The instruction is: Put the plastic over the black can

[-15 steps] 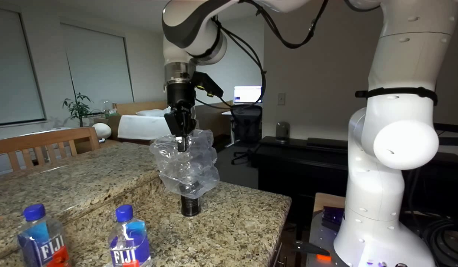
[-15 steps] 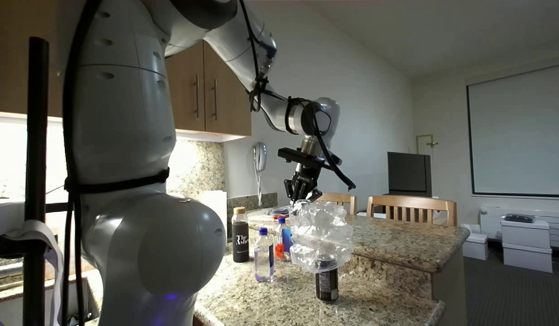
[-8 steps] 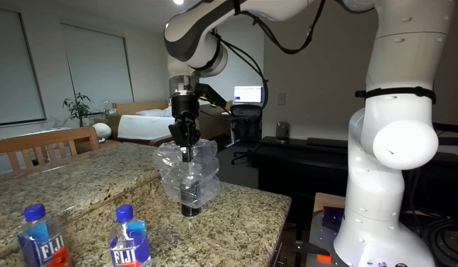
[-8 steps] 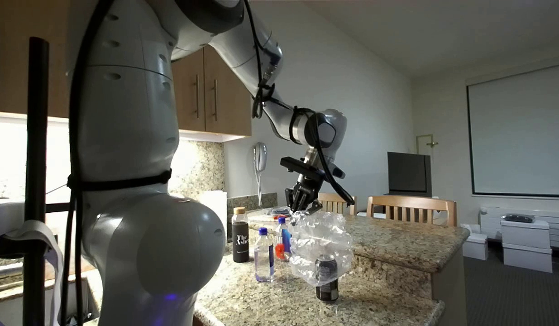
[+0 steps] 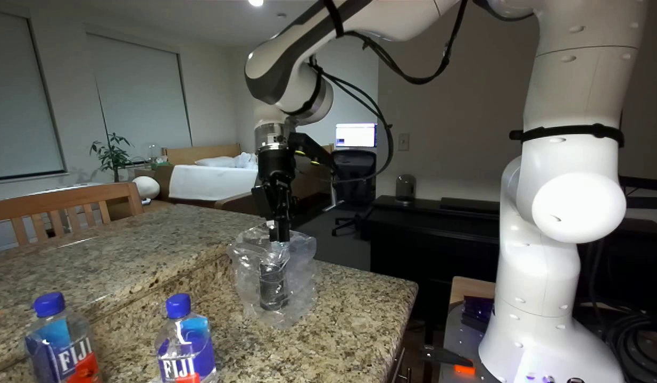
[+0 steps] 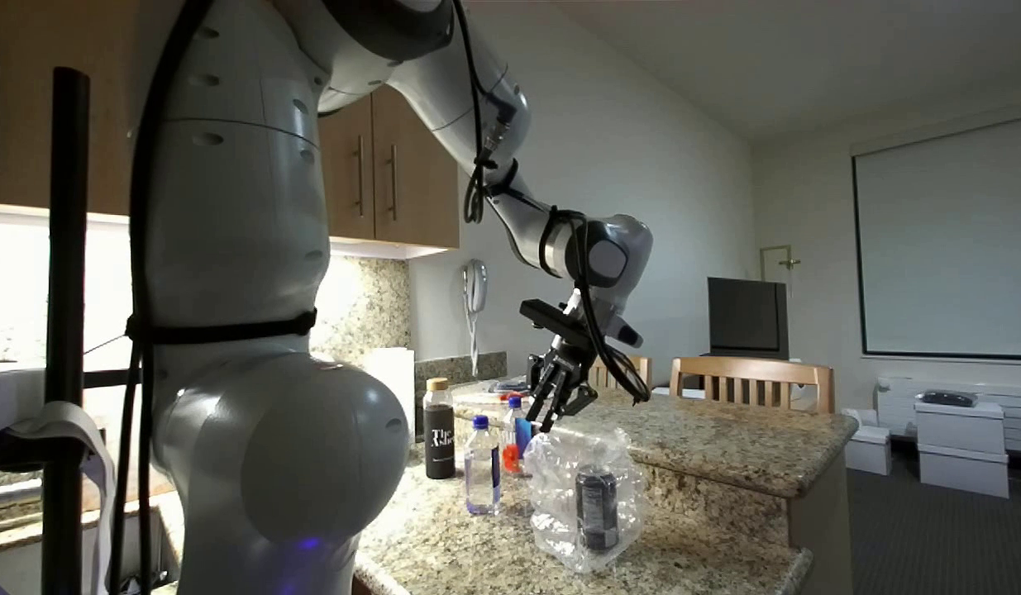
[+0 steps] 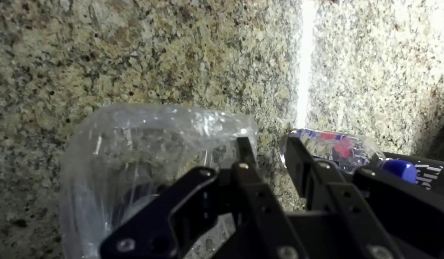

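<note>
At the left of the table (image 6: 444, 552), in an exterior view, stand a dark bottle (image 6: 440, 438) and two clear bottles (image 6: 482, 475). Next to the right, the end effector (image 6: 539, 426) hangs over the upper left edge of the plastic (image 6: 558, 496). Its fingers are parted, with table showing between them in the wrist view, so nothing seems pinched; whether one tip brushes the plastic, I cannot tell.

The plastic stands farther right, around the black can (image 6: 597, 508) and seemingly down to the table. It should weigh next to nothing, soft but springy where it puffs out, and smooth enough to slide from a loose pinch or cling to a finger. If it needs straightening, take that upper left edge, where a thin fold can be squeezed flat; the bulging right side would probably buckle, and a hard squeeze might burst it.

For looks, it is clear and colourless, wrinkled throughout, with bright glints on its left and rounded lobes down its right side. It is wider and taller than the can, which shows through upright and dark, its markings blurred. Whether plastic closes over the can's top is unclear.
</note>
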Tool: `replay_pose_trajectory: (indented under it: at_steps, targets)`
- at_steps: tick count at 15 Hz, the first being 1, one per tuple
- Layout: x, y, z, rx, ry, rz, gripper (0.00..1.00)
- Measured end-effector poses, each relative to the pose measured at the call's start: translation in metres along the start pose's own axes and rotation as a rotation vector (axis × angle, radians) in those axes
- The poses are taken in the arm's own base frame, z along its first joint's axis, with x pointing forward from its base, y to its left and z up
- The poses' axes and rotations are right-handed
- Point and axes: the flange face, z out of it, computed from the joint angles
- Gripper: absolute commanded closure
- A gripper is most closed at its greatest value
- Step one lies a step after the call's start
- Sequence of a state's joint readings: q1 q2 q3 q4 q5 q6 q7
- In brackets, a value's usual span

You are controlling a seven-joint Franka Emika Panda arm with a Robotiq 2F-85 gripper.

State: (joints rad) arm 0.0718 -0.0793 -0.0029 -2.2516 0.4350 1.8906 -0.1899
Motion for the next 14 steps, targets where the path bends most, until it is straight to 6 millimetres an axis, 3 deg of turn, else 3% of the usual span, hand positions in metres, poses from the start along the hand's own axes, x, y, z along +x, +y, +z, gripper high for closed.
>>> replay_pose_trajectory:
  at_steps: [6,14]
  targets:
    - [0.001,-0.006,-0.007,-0.01,0.014,-0.015,0.0]
    - [-0.007,-0.055,-0.05,-0.128,0.097,-0.131,0.0]
